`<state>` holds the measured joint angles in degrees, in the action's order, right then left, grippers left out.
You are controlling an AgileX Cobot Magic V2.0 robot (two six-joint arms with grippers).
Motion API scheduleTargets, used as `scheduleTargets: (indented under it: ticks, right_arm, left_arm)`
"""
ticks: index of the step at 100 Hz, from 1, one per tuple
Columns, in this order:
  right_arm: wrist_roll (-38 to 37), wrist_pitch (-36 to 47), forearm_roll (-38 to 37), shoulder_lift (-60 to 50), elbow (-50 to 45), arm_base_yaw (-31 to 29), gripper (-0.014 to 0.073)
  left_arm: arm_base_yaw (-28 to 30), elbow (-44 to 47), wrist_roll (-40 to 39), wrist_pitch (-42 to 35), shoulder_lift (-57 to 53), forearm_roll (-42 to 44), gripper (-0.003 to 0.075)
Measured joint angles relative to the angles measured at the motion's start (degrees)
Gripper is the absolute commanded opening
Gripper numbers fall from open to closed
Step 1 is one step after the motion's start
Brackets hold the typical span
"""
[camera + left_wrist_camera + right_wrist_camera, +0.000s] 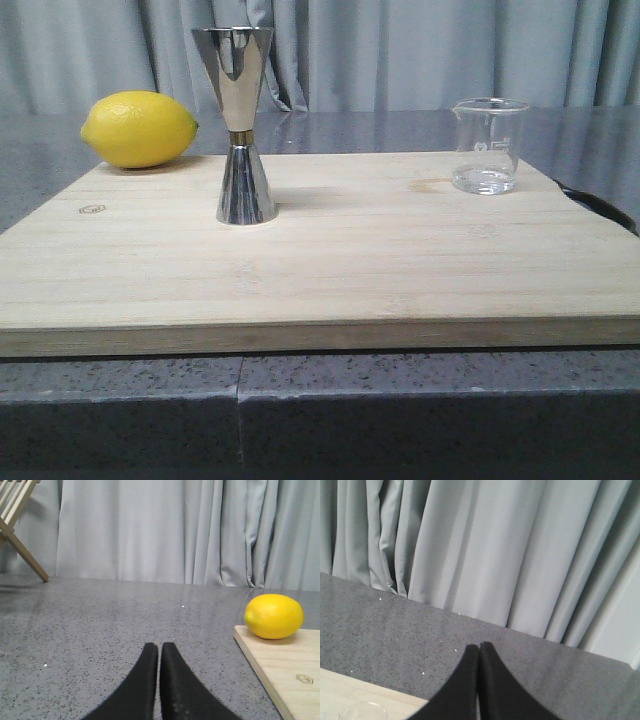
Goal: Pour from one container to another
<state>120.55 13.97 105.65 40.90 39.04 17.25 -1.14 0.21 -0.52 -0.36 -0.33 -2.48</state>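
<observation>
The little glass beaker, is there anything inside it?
The beaker holds a shallow layer of clear liquid at its bottom; the rest looks empty. It stands on the wooden board. Nothing covers its open top.

- You see only a sliver of the beaker (pixel 365 711) rim in the right wrist view, cut by the frame's edge
- The wooden rack (pixel 17 520) is cropped at the left wrist view's corner
- The print on the beaker (pixel 487 145) is too faint for you to read
- The board (pixel 285 675) runs off the frame
</observation>
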Motion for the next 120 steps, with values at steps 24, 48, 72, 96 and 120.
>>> scheduleTargets:
  ticks: [24,48,72,96,120]
  right_arm:
    - [-2.0,-5.0,0.0,-2.4,-6.4,-6.3,-0.0071]
    - [-4.0,-4.6,0.0,-2.5,-6.8,-6.3,-0.0071]
    - [-35.4,-6.9,-29.7,-2.6,-7.1,-6.4,-0.0071]
    - [-87.7,-20.3,-81.9,-3.6,-8.0,-9.6,-0.0071]
    - [-112.4,-18.5,-105.7,-14.5,-18.9,-13.1,-0.0071]
  left_arm:
    - [0.0,0.0,0.0,0.4,0.0,0.0,-0.0019]
    - [0.0,0.0,0.0,0.4,0.0,0.0,-0.0019]
    - [0.0,0.0,0.0,0.4,0.0,0.0,-0.0019]
    - [0.0,0.0,0.0,0.4,0.0,0.0,-0.0019]
    - [0.0,0.0,0.0,0.4,0.0,0.0,-0.0019]
